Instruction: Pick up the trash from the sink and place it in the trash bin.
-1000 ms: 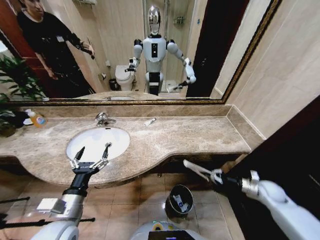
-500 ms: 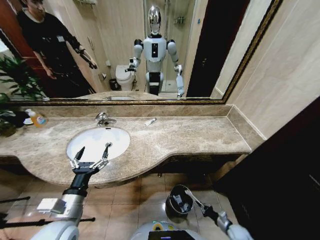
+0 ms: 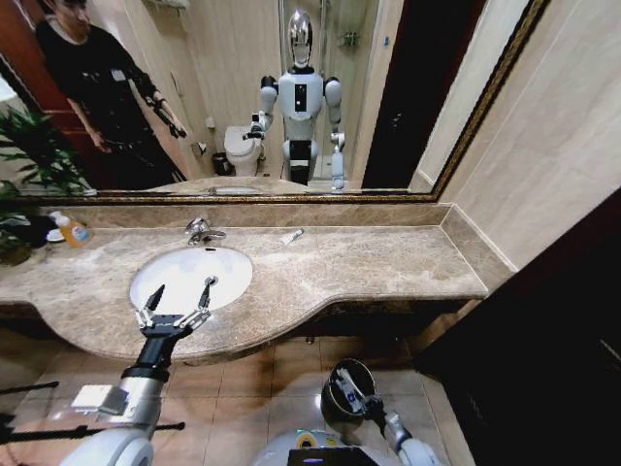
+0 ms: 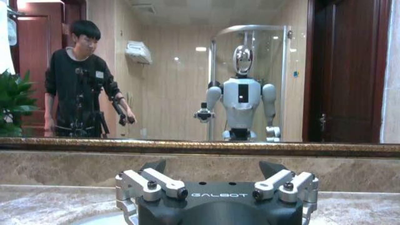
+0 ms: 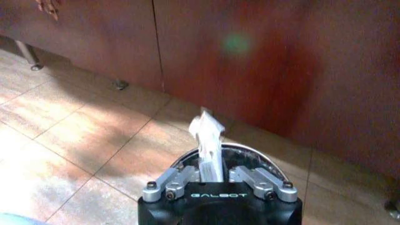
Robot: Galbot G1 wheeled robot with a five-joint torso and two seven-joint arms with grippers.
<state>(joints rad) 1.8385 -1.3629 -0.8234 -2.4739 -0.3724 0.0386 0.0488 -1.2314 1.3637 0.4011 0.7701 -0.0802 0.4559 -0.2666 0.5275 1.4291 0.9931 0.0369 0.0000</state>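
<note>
Low in the head view, right of centre, the right gripper (image 3: 351, 392) hangs over the trash bin (image 3: 332, 381), its jaws pinched on a flat white packet (image 5: 208, 136) that stands up between them in the right wrist view, with the bin's shiny rim (image 5: 256, 153) curving just behind. The packet looks light, thin and floppy with a crumpled top, likely slippery film, so a grip low across its flat faces seems safest; a tip hold would probably let it bend. The left gripper (image 3: 179, 299) hovers over the near edge of the sink (image 3: 233, 282), in the lower left of the head view, fingers spread wide with nothing between them. On the counter by the faucet (image 3: 201, 231) lies a slim white tube (image 3: 290, 236). The basin looks bare, though the gripper covers its front, and the bin's contents are hard to make out.
</note>
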